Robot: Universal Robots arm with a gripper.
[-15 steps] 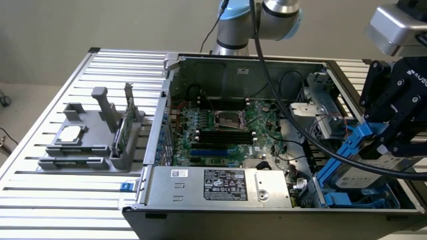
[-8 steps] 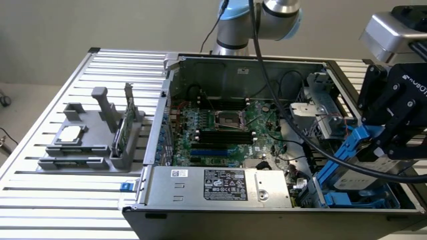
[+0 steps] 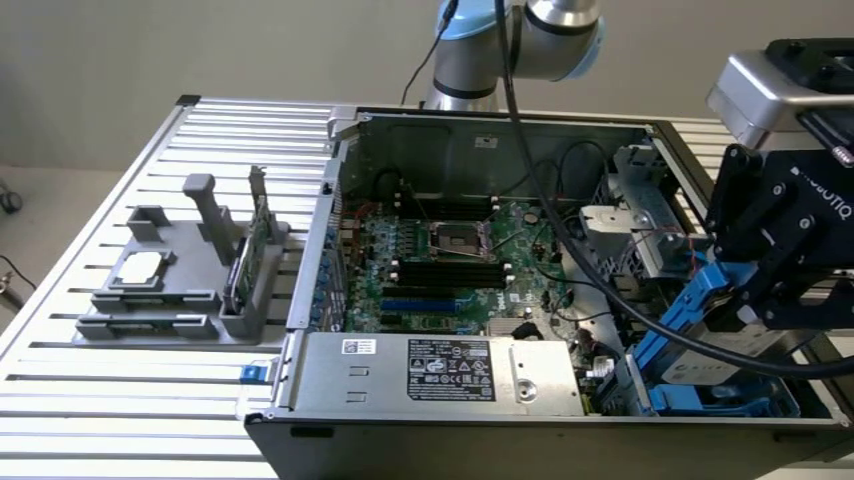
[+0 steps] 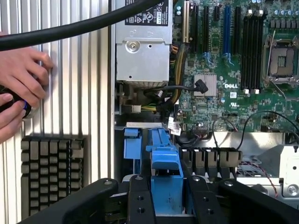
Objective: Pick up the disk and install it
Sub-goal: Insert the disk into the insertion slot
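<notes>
Black fingers (image 4: 140,198) of the tool (image 4: 167,196) sit closest to the wrist camera, partly closed and clamped on the blue carrier frame of the disk (image 4: 166,161). At the exterior view's lower right the disk hangs tilted over the end of the open computer case (image 3: 467,140), its long axis sloping down toward the drive bay (image 3: 727,405), which lies just beneath the tool. A person's hand (image 4: 21,79) rests on the tabletop (image 4: 79,93).

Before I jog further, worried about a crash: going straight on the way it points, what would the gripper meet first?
Probably the blue drive bay in the case; the disk in the gripper would touch first. Depth is unclear.
</notes>
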